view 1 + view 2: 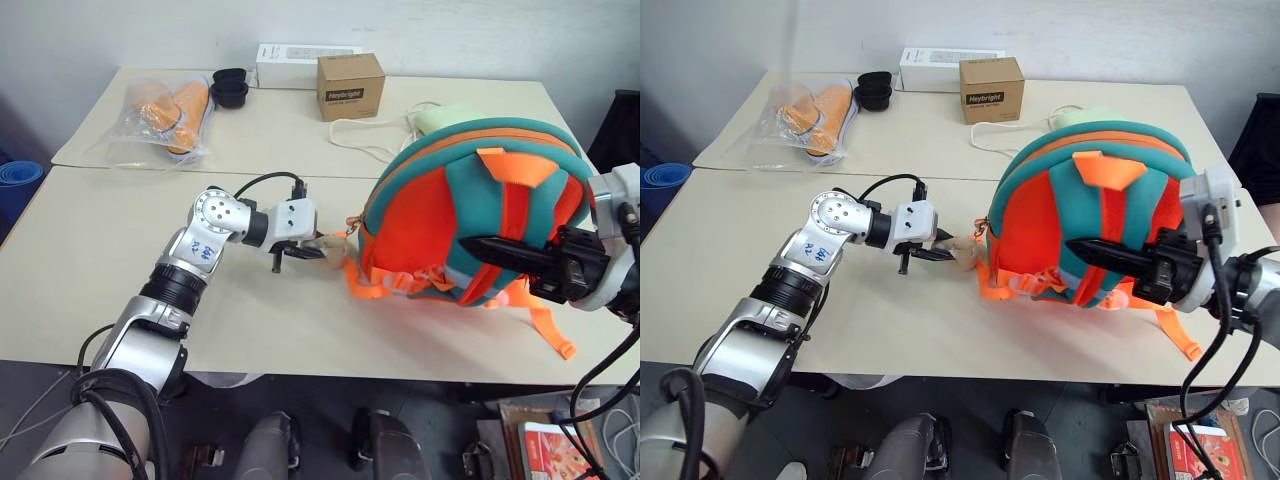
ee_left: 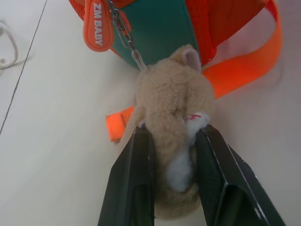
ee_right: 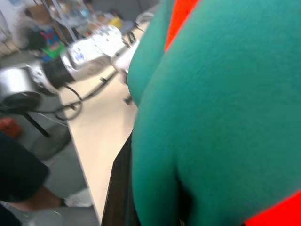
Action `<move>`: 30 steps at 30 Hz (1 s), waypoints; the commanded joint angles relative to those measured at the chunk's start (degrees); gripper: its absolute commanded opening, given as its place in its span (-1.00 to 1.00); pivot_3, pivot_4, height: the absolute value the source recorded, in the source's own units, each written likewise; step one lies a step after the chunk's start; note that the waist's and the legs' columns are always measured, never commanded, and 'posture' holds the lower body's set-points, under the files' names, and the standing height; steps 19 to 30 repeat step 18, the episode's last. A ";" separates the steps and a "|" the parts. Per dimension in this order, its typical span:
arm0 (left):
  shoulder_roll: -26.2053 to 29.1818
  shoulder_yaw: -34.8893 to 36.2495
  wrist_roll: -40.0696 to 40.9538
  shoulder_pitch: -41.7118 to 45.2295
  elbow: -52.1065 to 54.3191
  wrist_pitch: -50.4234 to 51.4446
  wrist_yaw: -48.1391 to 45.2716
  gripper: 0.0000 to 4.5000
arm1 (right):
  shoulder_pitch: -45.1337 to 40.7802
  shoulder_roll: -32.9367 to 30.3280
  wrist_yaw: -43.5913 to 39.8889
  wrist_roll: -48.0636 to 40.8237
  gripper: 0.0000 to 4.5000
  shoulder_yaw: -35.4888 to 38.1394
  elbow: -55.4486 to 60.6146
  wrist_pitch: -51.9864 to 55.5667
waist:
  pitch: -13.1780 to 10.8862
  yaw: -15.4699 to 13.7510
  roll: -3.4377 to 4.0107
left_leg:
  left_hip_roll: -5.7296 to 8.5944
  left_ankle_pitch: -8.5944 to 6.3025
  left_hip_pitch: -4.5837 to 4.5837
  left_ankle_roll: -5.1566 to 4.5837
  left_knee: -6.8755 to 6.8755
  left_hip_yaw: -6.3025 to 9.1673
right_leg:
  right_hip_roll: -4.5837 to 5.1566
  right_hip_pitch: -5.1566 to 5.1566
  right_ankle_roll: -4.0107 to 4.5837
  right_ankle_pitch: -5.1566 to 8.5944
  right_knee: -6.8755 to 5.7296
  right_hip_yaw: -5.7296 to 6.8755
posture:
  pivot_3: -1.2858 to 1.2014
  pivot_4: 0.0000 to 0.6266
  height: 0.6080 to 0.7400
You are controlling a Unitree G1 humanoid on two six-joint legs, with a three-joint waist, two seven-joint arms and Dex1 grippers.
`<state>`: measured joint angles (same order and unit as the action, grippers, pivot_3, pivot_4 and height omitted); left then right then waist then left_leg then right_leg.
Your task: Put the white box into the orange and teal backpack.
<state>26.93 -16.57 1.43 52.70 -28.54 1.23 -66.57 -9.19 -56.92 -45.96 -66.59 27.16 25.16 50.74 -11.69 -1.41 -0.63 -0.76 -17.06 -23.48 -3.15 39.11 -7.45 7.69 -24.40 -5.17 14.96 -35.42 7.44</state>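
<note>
The orange and teal backpack [image 1: 450,190] stands on the right half of the table, its orange straps [image 1: 520,200] facing me. Its tan plush animal head [image 2: 171,99] hangs on a chain at the lower left edge. My left gripper [image 2: 171,134] is shut on that plush head, one black finger pressing each side. My right gripper [image 1: 466,243] lies across the strap side of the backpack, fingers together and pointing left. In the right wrist view teal cloth [image 3: 216,117] bunches against one finger. The white box is at the back of the table.
At the table's back stand a brown cardboard cube [image 1: 350,86] and a long white carton [image 1: 300,58]. Two black cups [image 1: 230,88] and a plastic bag of orange items [image 1: 170,115] lie at the back left. A white cord [image 1: 365,140] trails behind the backpack.
</note>
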 commanded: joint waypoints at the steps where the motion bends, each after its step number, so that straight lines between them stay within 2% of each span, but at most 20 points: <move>1: 2.31 4.47 5.91 -3.02 7.21 9.81 -2.48 -0.07 | 1.68 -2.49 -4.87 5.50 -0.42 0.68 -0.93 -3.07 | 0.00 0.04 0.00 | 0.00 0.00 -0.03 -0.01 0.00 -0.01 | -0.03 -0.01 -0.02 -0.01 -0.03 0.00 | 0.03 -0.52 1.00; 4: 5.42 8.25 10.61 -6.33 13.81 17.99 -3.61 0.38 | 3.75 -5.46 -10.63 7.12 0.05 3.98 -5.43 -2.13 | 0.00 0.23 0.00 | 0.00 0.00 0.03 -0.01 0.01 -0.09 | -0.05 -0.01 -0.06 -0.03 -0.07 0.04 | 0.03 -0.52 1.00; 8: 14.19 17.32 19.93 -13.17 21.89 29.71 -6.52 0.93 | 10.31 -11.90 -23.67 9.98 0.64 11.70 -14.85 -0.41 | -0.01 0.63 0.02 | -0.06 -0.02 0.08 0.02 -0.03 -0.10 | -0.06 0.01 -0.06 -0.03 -0.04 -0.02 | 0.03 -0.52 1.00; 9: 15.71 19.13 21.63 -14.11 22.82 31.70 -6.39 1.00 | 11.72 -13.29 -26.52 11.20 0.79 13.24 -17.26 -0.71 | -0.01 0.67 0.01 | -0.09 -0.03 0.08 0.04 -0.03 -0.10 | -0.06 0.01 -0.05 -0.03 -0.01 -0.01 | 0.03 -0.52 1.00; 10: 19.69 24.86 26.12 -14.48 22.64 38.90 -6.49 1.00 | 12.44 -15.71 -28.82 15.08 0.94 15.43 -23.63 -3.37 | -0.01 0.63 0.01 | -0.10 -0.03 0.10 0.04 -0.02 -0.09 | -0.08 0.05 -0.05 -0.03 -0.01 0.01 | 0.03 -0.52 1.00; 13: 27.12 37.90 34.63 -17.67 24.11 50.30 -5.34 1.00 | 12.16 -20.22 -34.26 20.47 0.97 19.81 -36.84 -6.38 | -0.03 0.91 -0.02 | -0.06 -0.04 0.12 0.00 0.03 -0.12 | -0.06 0.04 -0.06 -0.03 0.12 -0.01 | 0.03 -0.52 1.00; 16: 28.52 43.69 36.56 -22.39 26.86 50.82 -2.45 1.00 | 10.38 -22.04 -38.04 21.78 0.97 20.77 -43.20 -6.52 | 0.06 1.27 0.13 | -0.09 -0.14 0.23 0.11 -0.06 -0.06 | 0.03 0.17 -0.06 -0.02 0.36 -0.07 | 0.03 -0.52 1.00; 18: 27.45 47.19 36.19 -26.98 30.80 48.97 0.75 1.00 | 9.07 -20.93 -37.09 22.40 0.97 19.83 -43.69 -6.39 | 0.09 1.27 0.19 | -0.10 -0.17 0.35 0.16 -0.06 0.10 | 0.13 0.41 -0.05 -0.02 0.49 -0.09 | 0.03 -0.52 1.00; 30: 27.45 47.19 36.19 -26.98 30.80 48.97 0.75 1.00 | 9.07 -20.93 -37.09 22.40 0.97 19.83 -43.69 -6.39 | 0.09 1.27 0.19 | -0.10 -0.17 0.35 0.16 -0.06 0.10 | 0.13 0.41 -0.05 -0.02 0.49 -0.09 | 0.03 -0.52 1.00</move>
